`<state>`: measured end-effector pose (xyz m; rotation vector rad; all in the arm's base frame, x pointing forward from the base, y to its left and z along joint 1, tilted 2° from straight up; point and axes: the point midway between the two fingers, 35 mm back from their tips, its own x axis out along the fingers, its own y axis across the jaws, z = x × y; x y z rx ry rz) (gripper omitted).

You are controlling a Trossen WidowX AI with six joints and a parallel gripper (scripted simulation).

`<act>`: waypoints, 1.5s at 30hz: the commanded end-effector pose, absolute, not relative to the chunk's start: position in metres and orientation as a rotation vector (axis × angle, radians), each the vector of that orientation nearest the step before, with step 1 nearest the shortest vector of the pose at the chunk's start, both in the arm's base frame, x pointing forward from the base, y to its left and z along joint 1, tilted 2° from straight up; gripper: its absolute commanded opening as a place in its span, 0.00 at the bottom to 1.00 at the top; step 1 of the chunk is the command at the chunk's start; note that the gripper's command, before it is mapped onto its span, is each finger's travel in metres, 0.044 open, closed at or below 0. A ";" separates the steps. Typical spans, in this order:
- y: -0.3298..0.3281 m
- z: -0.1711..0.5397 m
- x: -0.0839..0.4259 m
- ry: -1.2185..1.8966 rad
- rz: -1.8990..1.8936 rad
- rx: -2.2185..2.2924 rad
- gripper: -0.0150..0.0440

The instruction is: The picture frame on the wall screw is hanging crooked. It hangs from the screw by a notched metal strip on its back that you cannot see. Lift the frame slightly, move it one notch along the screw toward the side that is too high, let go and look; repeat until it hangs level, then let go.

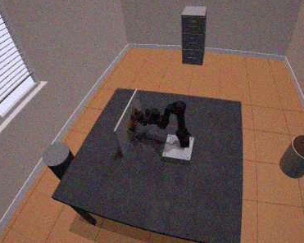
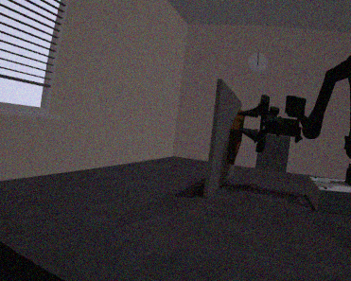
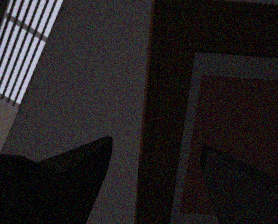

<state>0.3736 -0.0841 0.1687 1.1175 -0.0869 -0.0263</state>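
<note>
The picture frame (image 1: 132,124) (image 2: 235,138) (image 3: 169,30) hangs against the upright panel (image 1: 126,110) (image 2: 217,141) (image 3: 126,65). It has a dark brown border, a grey inner mat and a dark red picture. In the wrist view its left edge leans a little, its top toward the right; the true tilt is hard to judge at this angle. The screw and notched strip are hidden. My gripper (image 1: 136,116) (image 2: 242,122) (image 3: 156,148) is open at the frame's front. In the wrist view one fingertip is left of the frame's left edge, the other over the picture. Contact cannot be told.
The panel stands on the dark table (image 1: 202,195) (image 2: 130,226). The arm's white base plate (image 1: 175,154) lies behind the gripper. A window with blinds (image 1: 3,52) (image 2: 21,37) (image 3: 30,45) is on the left. A grey cylinder (image 1: 57,154) stands beside the table.
</note>
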 end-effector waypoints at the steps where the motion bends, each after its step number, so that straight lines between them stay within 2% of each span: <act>1: -0.085 0.166 0.374 -0.082 -0.034 1.119 0.69; 37: -0.085 0.165 0.374 -0.082 -0.034 1.119 0.69; 43: -0.085 0.165 0.374 -0.082 -0.034 1.119 0.43; 45: -0.085 0.165 0.374 -0.082 -0.034 1.119 0.41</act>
